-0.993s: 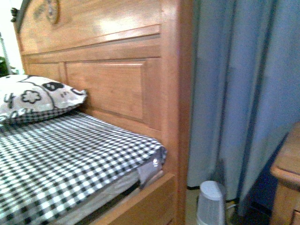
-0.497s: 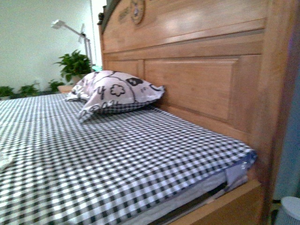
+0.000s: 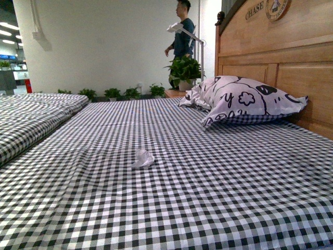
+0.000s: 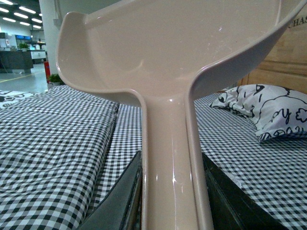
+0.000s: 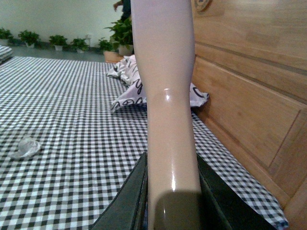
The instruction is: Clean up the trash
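View swung off headboard [image 3: 307,62]; trash [image 3: 142,158] now in view; left claw [image 4: 170,191] pinches dustpan [image 4: 168,48], right claw [image 5: 170,191] pinches pale handle [image 5: 165,72].

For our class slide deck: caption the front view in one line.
Crumpled white paper wad lies on the checked bedsheet, left of a printed pillow.

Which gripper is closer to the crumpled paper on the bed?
Probably left. The paper wad lies slightly left of centre ahead; the left gripper sees part of it beside the dustpan's handle; the right gripper sees it off to one side.
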Motion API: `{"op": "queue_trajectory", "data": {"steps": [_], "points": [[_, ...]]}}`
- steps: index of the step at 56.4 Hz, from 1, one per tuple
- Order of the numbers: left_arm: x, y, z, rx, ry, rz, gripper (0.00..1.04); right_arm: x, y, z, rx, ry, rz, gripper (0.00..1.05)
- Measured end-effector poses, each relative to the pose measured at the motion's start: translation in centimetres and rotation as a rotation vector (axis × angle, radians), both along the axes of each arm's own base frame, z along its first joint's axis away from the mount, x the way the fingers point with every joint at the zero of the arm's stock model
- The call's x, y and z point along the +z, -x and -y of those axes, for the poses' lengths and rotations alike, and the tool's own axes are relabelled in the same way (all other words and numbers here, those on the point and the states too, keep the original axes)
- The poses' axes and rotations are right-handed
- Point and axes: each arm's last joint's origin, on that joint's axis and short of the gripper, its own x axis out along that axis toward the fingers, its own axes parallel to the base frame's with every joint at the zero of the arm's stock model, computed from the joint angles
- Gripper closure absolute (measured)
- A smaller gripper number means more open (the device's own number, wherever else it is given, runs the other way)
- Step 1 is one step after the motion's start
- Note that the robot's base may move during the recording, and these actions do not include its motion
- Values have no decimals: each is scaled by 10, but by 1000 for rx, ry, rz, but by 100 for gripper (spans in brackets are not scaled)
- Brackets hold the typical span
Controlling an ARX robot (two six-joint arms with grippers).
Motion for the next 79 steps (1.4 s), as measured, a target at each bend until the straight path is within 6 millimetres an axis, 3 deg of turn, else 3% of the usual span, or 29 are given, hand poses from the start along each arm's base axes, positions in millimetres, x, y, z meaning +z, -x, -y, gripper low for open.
{"op": "queue_trajectory", "data": {"steps": [17, 23, 30, 38, 48, 65, 79], "points": [[-2, -2, 0, -25, -20, -13, 76, 1, 1, 2, -13, -6, 3, 83], [-7, -12, -5, -42, -87, -33, 76, 1, 1, 2, -13, -6, 3, 83], [-19, -35, -17, -77, -182, -71, 76, 1, 1, 2, -13, -5, 3, 83], [-33, -81, -45, -122, -360, -150, 76, 1, 1, 2, -13, -6, 3, 83], [-60, -125, -73, -245, -498, -291, 76, 1, 1, 2, -13, -6, 3, 83], [-85, -172, -94, -467, -659, -434, 76, 1, 1, 2, -13, -6, 3, 83], [-90, -198, -103, -587, -753, -541, 76, 1, 1, 2, -13, -6, 3, 83]]}}
